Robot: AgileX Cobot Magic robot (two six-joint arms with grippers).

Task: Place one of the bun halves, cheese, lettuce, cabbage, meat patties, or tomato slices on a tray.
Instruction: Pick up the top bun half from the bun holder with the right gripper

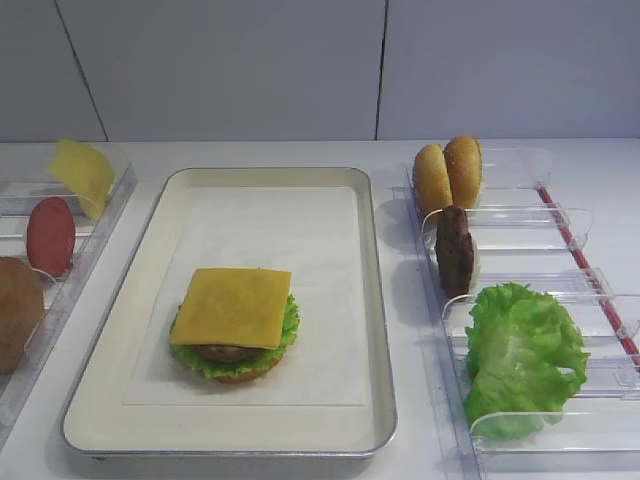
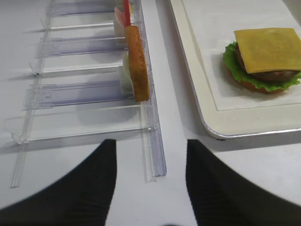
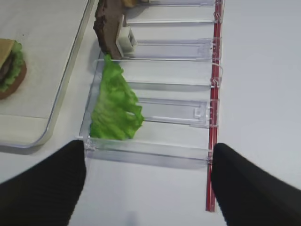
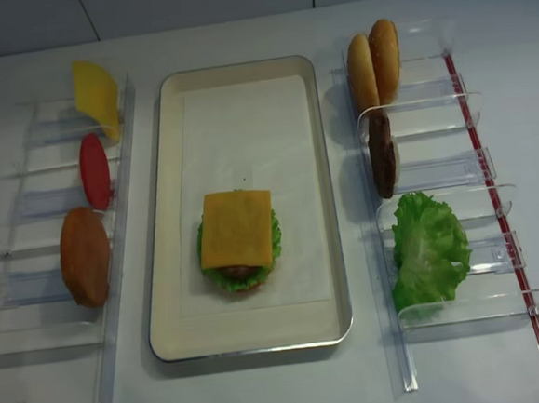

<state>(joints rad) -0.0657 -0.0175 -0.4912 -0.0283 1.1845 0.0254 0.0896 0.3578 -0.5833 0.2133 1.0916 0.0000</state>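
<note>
The right tool (image 3: 146, 181) is hanging with its black fingers (image 3: 42, 188) spread wide and gripping nothing, above the near end of the clear plastic rack (image 3: 155, 153) on the white surface (image 1: 400, 155); the left tool (image 2: 148, 181) is likewise standing open and empty beside the other rack (image 2: 84, 94). On the large silver metal tray (image 1: 385, 330) with its cream paper liner, a flat square yellow cheese slice (image 1: 233, 307) is lying on a dark brown patty (image 4: 240, 273), frilly green lettuce (image 1: 290, 325) and a bun base. The stack seems to be waiting for a tomato or a bun top. To do the next pick well, the tool should be descending squarely over one upright piece, such as the golden-brown bun halves (image 1: 449, 173), closing across its thin edges without nudging its neighbours.
</note>
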